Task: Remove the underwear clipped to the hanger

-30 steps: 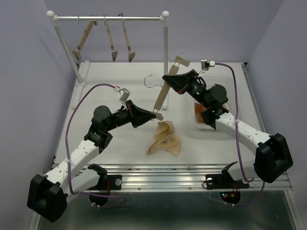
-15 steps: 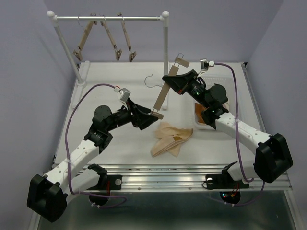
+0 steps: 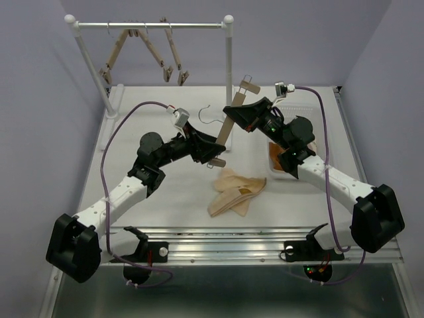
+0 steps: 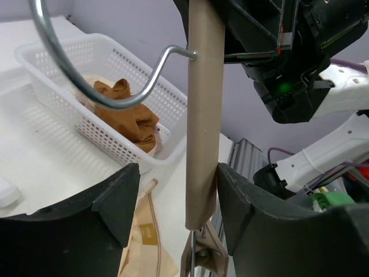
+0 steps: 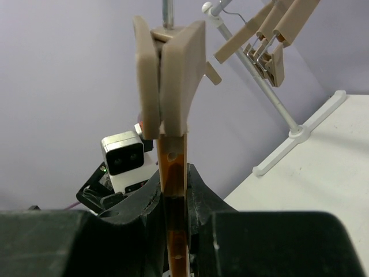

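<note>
My right gripper [image 3: 236, 112] is shut on a wooden clip hanger [image 3: 225, 132] and holds it tilted above the table; in the right wrist view its bar [image 5: 173, 173] is pinched between my jaws, with a clip [image 5: 167, 75] above. My left gripper [image 3: 213, 154] is open, its fingers [image 4: 115, 202] on either side of the hanger's lower end [image 4: 203, 127], the right one close to it. A beige underwear [image 3: 235, 191] lies loose on the table below, also in the left wrist view [image 4: 144, 242]. A rust-brown underwear [image 4: 124, 109] lies in the white basket [image 4: 115, 147].
The white basket [image 3: 311, 109] stands at the right. A clothes rack [image 3: 152, 26] at the back carries three empty wooden clip hangers [image 3: 165, 56]. The hanger's metal hook [image 4: 98, 95] curves in front of my left wrist camera.
The beige underwear has dropped from under the hanger's lower end and now lies spread flat on the table. My left gripper has risen and moved right to the hanger's lower end.
</note>
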You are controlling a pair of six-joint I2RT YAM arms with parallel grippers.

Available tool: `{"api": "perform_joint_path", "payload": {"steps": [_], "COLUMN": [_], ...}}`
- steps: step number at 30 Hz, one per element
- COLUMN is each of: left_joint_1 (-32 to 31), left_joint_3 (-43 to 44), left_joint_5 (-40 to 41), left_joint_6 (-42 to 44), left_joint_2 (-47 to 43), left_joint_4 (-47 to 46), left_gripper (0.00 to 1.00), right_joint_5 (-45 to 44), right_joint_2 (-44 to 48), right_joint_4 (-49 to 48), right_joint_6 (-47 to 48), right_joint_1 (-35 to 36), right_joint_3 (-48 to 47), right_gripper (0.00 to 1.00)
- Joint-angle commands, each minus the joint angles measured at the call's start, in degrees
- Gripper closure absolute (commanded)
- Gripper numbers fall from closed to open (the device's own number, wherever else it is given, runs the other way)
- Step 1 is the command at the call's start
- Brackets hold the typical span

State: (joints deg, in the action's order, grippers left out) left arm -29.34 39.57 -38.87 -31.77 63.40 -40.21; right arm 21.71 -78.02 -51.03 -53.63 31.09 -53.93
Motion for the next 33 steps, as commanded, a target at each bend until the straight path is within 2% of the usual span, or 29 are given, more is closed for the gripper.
{"api": "perform_joint_path", "payload": {"steps": [1,2,4,7,8,9,10,11,14,16,20,21,23,27,29,33], "left_joint_1": [-1.5,-1.9,-2.3,-2.5,-2.4,-2.5,-2.5,-2.5,-2.5,-2.4,-2.4,-2.4,-2.4,-2.4,-2.5,-2.5], "left_joint_3": [3.6,3.8,3.8,2.9,2.5,1.8,1.7,1.5,2.1,2.4,4.6,6.6,8.0,10.2,11.4,13.0], "left_joint_5": [-3.8,-4.5,-4.6,-2.6,-2.0,0.0,1.2,4.5,9.9,15.2,25.6,30.6,34.6,38.5,41.4,43.3], "left_joint_6": [0.1,-0.1,-0.7,-1.1,-0.8,-0.5,0.0,0.6,3.5,4.3,4.8,4.9,4.7,4.5,4.0,2.7], "left_joint_2": [1.9,2.6,2.8,1.6,1.0,-0.5,-1.4,-2.4,-5.6,-7.9,-11.5,-12.3,-13.0,-14.3,-14.2,-13.3], "left_joint_4": [-8.0,-9.0,-9.9,-10.3,-10.3,-9.3,-8.1,-6.6,2.9,9.4,22.3,29.2,35.1,45.3,47.5,52.6], "left_gripper": [0.5,0.73,1.0,1.0,1.0,1.0,1.0,1.0,1.0,1.0,1.0,1.0,1.0,1.0,1.0,1.0], "right_joint_5": [0.6,0.6,0.6,0.9,0.9,1.0,1.6,2.0,1.9,1.8,-4.2,-7.9,-12.1,-25.1,-27.8,-34.1], "right_joint_2": [0.9,0.8,0.4,0.1,0.2,0.5,0.6,1.1,2.1,3.9,7.4,7.4,6.6,2.8,-1.1,-6.3], "right_joint_4": [-4.2,-4.2,-4.3,-3.0,-0.2,1.4,3.3,9.7,21.2,25.4,37.1,43.4,53.3,63.1,66.6,67.7], "right_joint_6": [-1.0,-1.0,-1.0,0.2,0.8,3.0,4.7,8.4,14.7,21.0,28.8,32.0,34.9,40.4,40.8,39.4], "right_joint_1": [-0.5,-0.5,-0.5,-0.5,-0.5,-0.5,-0.5,-0.5,-0.5,-0.5,-0.5,-0.5,1.0,8.8,14.2,19.5], "right_joint_3": [-0.6,-0.5,-0.2,-0.1,-0.2,-0.6,-0.9,-1.4,-1.9,0.0,3.4,3.4,2.8,3.0,2.6,2.3], "right_gripper": [0.99,0.99,0.99,0.99,0.92,0.44,0.18,0.02,0.0,0.0,0.0,0.0,0.0,0.0,0.0,0.0]}}
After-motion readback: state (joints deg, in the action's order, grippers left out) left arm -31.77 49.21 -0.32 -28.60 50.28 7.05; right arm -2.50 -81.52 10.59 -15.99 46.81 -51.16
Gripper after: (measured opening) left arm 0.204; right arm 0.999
